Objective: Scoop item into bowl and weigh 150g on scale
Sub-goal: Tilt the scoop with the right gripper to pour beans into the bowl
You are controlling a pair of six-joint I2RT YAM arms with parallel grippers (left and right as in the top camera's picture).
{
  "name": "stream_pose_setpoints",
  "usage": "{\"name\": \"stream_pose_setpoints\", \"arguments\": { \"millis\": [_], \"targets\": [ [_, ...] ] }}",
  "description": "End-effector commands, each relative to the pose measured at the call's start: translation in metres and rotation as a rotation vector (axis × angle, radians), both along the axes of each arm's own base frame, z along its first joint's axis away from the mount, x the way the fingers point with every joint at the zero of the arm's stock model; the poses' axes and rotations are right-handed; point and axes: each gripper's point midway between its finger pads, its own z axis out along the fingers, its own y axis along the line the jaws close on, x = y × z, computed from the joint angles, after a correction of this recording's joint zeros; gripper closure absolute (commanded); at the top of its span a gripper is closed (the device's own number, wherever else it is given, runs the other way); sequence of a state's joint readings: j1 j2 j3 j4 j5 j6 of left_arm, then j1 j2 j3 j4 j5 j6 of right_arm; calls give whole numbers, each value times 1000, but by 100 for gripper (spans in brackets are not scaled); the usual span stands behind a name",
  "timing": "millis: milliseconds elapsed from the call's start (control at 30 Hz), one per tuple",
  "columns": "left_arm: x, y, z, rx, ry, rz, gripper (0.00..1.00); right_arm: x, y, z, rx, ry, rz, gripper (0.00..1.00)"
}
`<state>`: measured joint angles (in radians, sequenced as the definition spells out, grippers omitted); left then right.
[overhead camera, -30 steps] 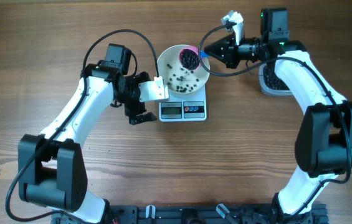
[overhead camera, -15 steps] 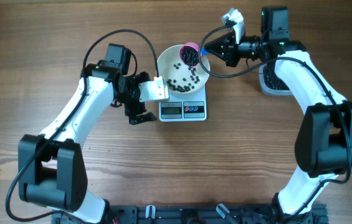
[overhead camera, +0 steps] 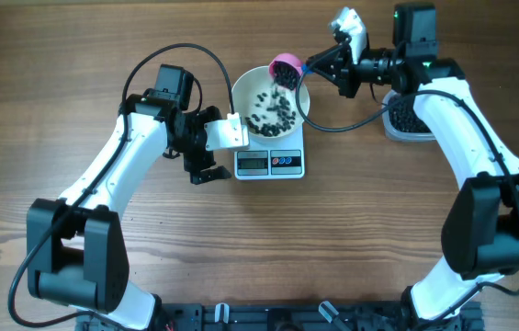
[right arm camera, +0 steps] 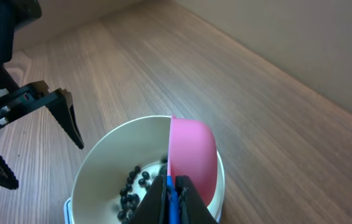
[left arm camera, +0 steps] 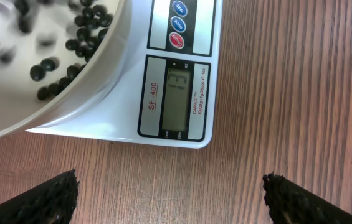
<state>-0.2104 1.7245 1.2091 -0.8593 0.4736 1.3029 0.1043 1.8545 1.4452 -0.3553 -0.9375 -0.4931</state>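
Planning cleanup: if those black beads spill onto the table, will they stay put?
Probably not: the beads look small, round and smooth, so they'd likely roll. They lie loose and scattered in the bowl, suggesting they shift easily.

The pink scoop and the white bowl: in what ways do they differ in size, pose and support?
Size: the scoop is much smaller than the bowl. Pose: the scoop is tipped on its side over the bowl's rim; the bowl sits upright. Support: the right gripper holds the scoop in the air; the bowl rests on the scale. Both are round and open.
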Motion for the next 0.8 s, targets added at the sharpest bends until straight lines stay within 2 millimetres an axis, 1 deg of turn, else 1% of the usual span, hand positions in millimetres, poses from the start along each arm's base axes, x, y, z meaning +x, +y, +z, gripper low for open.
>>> {"name": "stream_pose_setpoints", "arguments": {
  "millis": [0, 167, 333, 367, 567, 767],
  "targets": [
    [-3, -3, 2, -23, 10, 4, 0, -2, 5, 19, -15, -94, 36, 96],
    [-3, -3, 2, -23, 10, 4, 0, -2, 5, 19, -24, -121, 47, 96],
    [-3, -3, 2, -23, 10, 4, 0, -5, 7, 20, -37, -184, 94, 96],
    [-3, -3, 2, -23, 10, 4, 0, -6, 7, 21, -49, -220, 116, 96],
    [-3, -3, 2, -23, 10, 4, 0, -7, 8, 21, -47, -229, 125, 96],
    [-3, -3, 2, -23, 10, 4, 0, -7, 8, 21, -96, -355, 182, 96]
  ]
}}
